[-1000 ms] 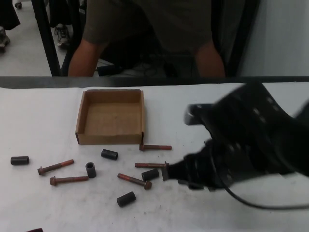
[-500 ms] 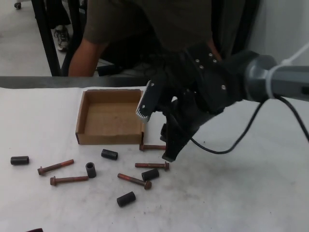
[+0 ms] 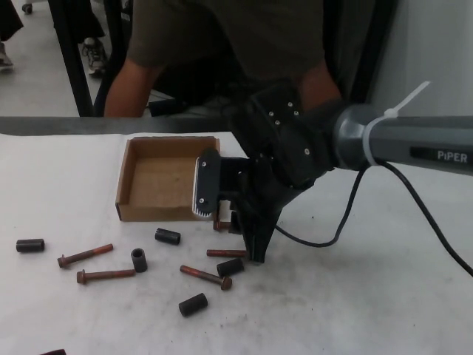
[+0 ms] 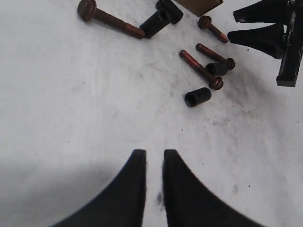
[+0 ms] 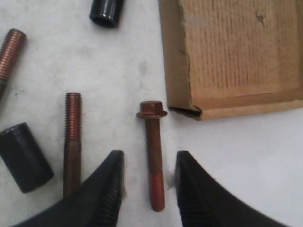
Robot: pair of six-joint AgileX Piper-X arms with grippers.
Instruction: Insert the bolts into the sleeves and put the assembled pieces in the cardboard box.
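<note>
Rusty bolts and black sleeves lie loose on the white bench in front of the cardboard box (image 3: 170,177). My right gripper (image 3: 230,222) points down at the box's front right corner. In the right wrist view it (image 5: 149,184) is open, a finger on each side of one bolt (image 5: 154,156), without touching it. That bolt's head lies just off the box corner (image 5: 189,106). A second bolt (image 5: 72,142) and a sleeve (image 5: 23,156) lie beside it. My left gripper (image 4: 154,179) hangs over bare bench, its fingers almost together with nothing between them; the nearest sleeve (image 4: 198,97) lies ahead.
More bolts (image 3: 85,255) (image 3: 106,274) (image 3: 205,276) and sleeves (image 3: 30,245) (image 3: 139,259) (image 3: 193,304) are scattered left of and in front of the right gripper. A person sits behind the bench's far edge. The right arm's cable (image 3: 336,229) trails over the bench.
The right arm has swung from low at the right up and leftwards, and its gripper now sits down over the bolt by the box corner. The loose parts have not moved.
</note>
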